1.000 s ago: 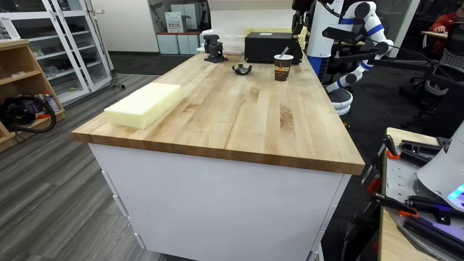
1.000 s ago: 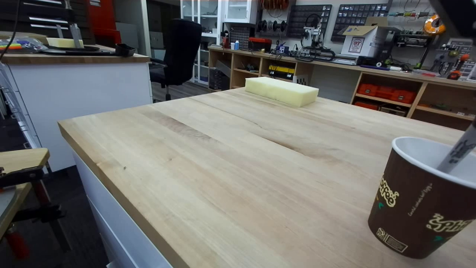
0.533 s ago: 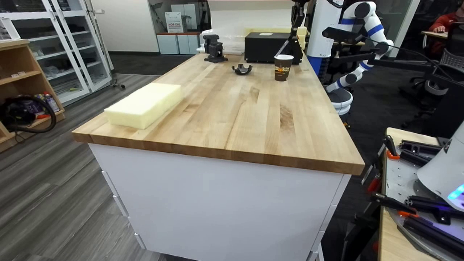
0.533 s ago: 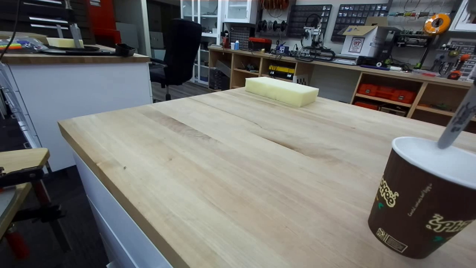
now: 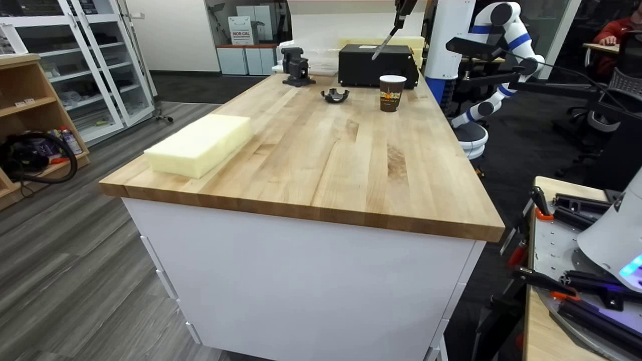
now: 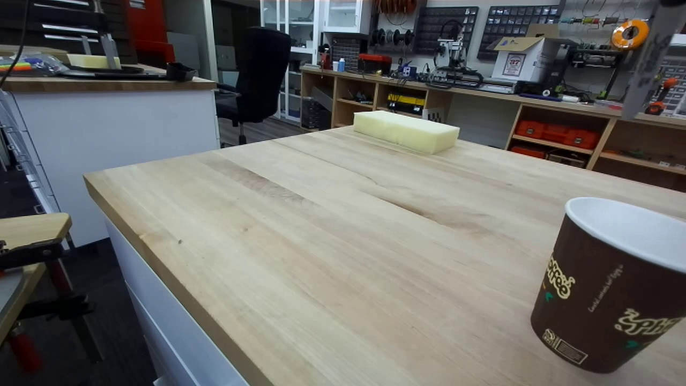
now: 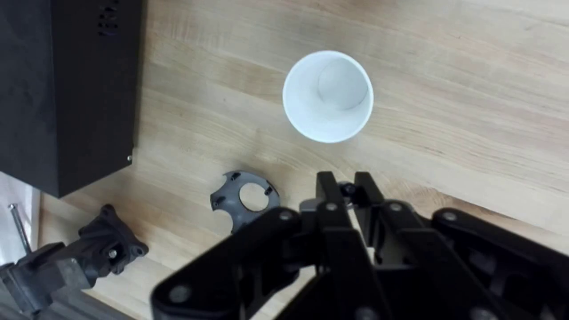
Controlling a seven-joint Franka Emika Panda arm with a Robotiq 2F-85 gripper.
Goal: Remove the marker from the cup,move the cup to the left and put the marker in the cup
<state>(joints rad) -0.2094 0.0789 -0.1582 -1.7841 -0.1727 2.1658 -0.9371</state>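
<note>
One wooden tabletop (image 5: pixel 311 150) is used as the work surface. A black box (image 5: pixel 362 67) is set towards its far end, as seen in an exterior view. The gripper (image 7: pixel 349 183) is held above the tabletop, its fingers (image 7: pixel 327 189) nearly together with the smallest item between them. The cup (image 6: pixel 605 289) is stood upright near the black box, apart from it; from the wrist view, nothing is seen inside. The marker (image 5: pixel 382 47) is gripped near one end, tilted, its lower tip free and higher than the cup's rim. Judged: removal is essentially achieved; shifting of the cup is not yet begun. Next, the marker should be laid down, so that the fingers can be freed for the cup. A light squeeze is advised: the wall may be dented.
</note>
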